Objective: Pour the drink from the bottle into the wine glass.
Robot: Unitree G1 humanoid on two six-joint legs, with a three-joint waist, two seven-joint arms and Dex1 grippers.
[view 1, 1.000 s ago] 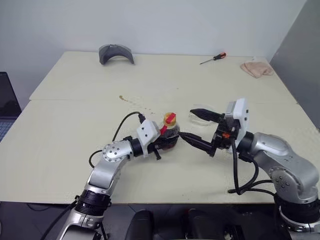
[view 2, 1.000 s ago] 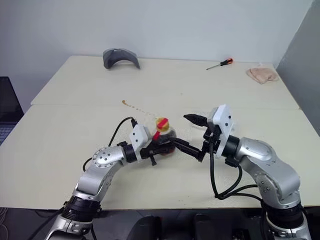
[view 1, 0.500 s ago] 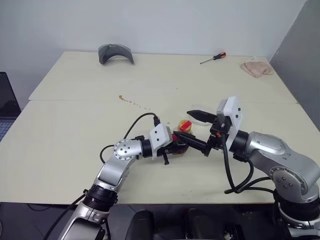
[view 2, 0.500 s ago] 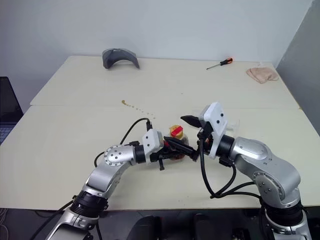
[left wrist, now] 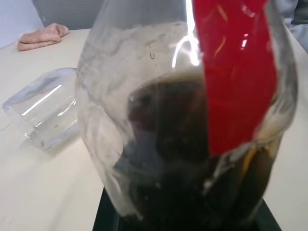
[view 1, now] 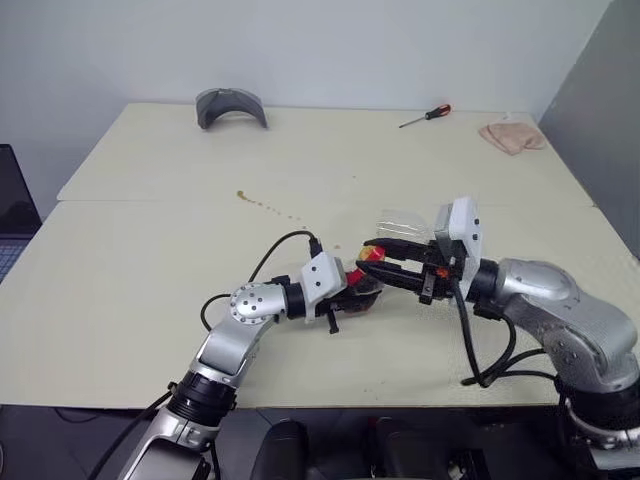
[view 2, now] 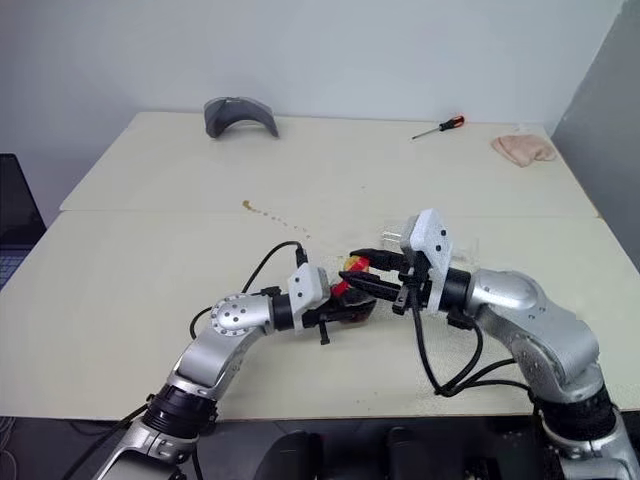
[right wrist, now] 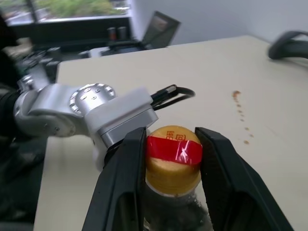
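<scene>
Holding the bottle (view 1: 358,288) by its belly in my left gripper (view 1: 345,293), I have my right gripper (right wrist: 168,163) bracketing the yellow cap (right wrist: 173,161), seemingly pinching it. The thin plastic will dent. The wine glass (view 1: 405,222) lies tipped on the surface (view 1: 150,250) nearby.

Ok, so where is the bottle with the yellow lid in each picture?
Left eye view: the bottle sits just below the middle, where the two arms meet.
Right eye view: the same spot between the arms, a little lower.
Left wrist view: very close up, with the dark drink inside.
Right wrist view: its yellow lid sits inside the right end effector.
Shared landmark: the red strap on the bottle.
</scene>
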